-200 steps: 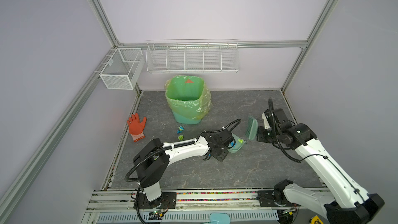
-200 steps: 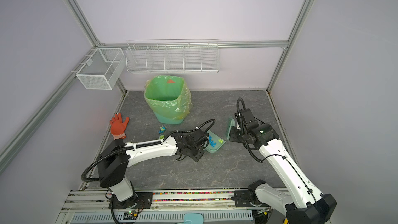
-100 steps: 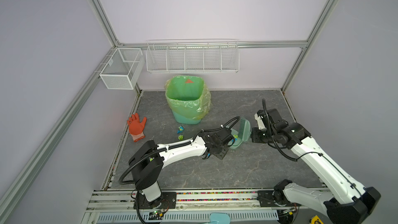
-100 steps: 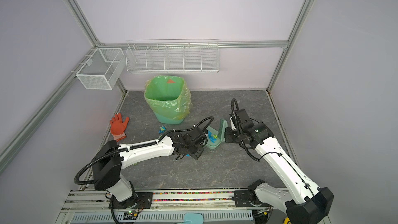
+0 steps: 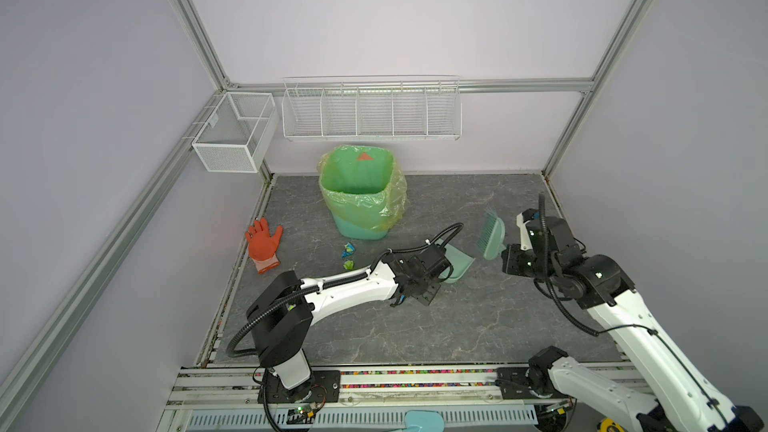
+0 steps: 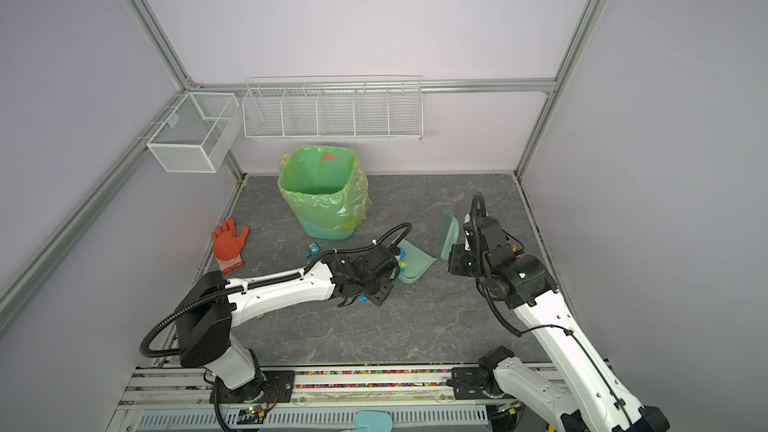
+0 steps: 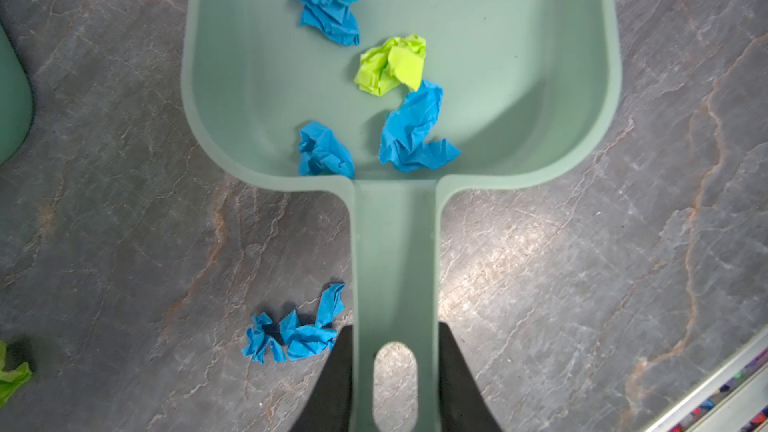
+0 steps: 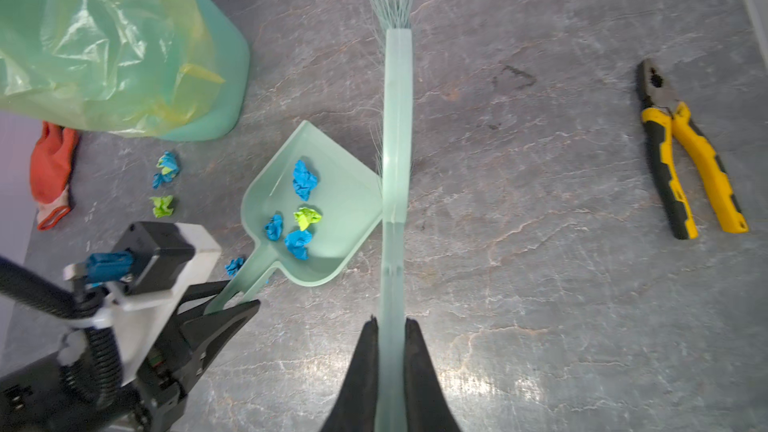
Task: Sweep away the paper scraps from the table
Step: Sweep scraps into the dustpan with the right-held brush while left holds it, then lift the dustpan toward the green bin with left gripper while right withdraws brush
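- The small tag (image 5: 214, 120) on the mesh basket (image 5: 232, 147) is too small for me to read.
- My left jaws are clamped on the handle of the dustpan (image 7: 478, 14). It lies near the middle of the counter (image 5: 457, 326), long axis running handle at 8 o'clock, mouth at 2 o'clock.
- Four paper scraps (image 7: 392, 64) sit in the pan, three blue and one lime, two of the blue ones against the back wall by the handle.
- One blue wad (image 7: 291, 336) lies on the counter just beside the handle.
- Two more wads (image 5: 348, 264) lie at 9 o'clock of the pan, between the green-bagged bin (image 5: 361, 201) and my left arm (image 5: 345, 288).
- My right jaws are pinched together on the brush (image 8: 397, 118). It stands at 3 o'clock of the pan, long axis 12 to 6, bristles facing 9 o'clock.
- The orange glove (image 5: 262, 245) lies at the counter's 9 o'clock edge.
- Yellow-handled pliers (image 8: 685, 151) lie well apart from the brush.
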You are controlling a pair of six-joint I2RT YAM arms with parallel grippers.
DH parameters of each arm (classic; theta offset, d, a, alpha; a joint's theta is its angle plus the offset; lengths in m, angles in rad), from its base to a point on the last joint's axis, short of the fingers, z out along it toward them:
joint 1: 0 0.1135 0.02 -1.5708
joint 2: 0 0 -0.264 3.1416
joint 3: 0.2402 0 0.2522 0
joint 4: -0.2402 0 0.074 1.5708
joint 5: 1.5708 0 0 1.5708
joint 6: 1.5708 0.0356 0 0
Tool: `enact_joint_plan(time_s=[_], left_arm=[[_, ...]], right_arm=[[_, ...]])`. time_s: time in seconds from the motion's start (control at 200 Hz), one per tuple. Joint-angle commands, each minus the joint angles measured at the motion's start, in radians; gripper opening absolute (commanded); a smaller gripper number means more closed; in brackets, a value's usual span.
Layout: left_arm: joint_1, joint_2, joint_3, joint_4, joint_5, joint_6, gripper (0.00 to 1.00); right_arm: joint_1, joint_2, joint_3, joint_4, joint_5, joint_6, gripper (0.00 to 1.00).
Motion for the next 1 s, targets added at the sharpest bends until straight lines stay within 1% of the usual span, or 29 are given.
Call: enact_joint_plan(time_s=[0.0,0.12,0.235,0.33,0.405,0.505,0.74,0.995], left_arm=[[0.003,-0.050,0.049,-0.020,-0.033,0.006,0.00],[0.003,-0.050,0.100,-0.077,-0.050,-0.003,0.00],[0.003,-0.058,0.148,-0.122,-0.051,0.012,0.00],[0.003,-0.069,0.183,-0.141,-0.052,0.012,0.00],[0.003,-0.075,0.206,-0.154,-0.045,0.011,0.00],[0.004,-0.087,0.229,-0.161,-0.038,0.006,0.00],[0.004,-0.136,0.258,-0.143,-0.037,0.012,0.00],[0.038,-0.168,0.312,-0.149,-0.008,0.020,0.00]], right_arm=[[-0.023,-0.016,-0.034,-0.040,0.061,0.042,0.07],[-0.051,-0.014,-0.062,-0.035,0.052,0.053,0.07],[-0.083,-0.018,-0.091,-0.003,0.001,0.059,0.06],[-0.109,-0.016,-0.114,0.040,-0.008,0.065,0.07],[-0.128,0.001,-0.126,0.056,-0.038,0.065,0.06],[-0.133,0.018,-0.147,0.085,-0.074,0.070,0.06],[-0.135,0.038,-0.210,0.133,-0.102,0.090,0.07],[-0.136,0.030,-0.271,0.170,-0.121,0.109,0.07]])
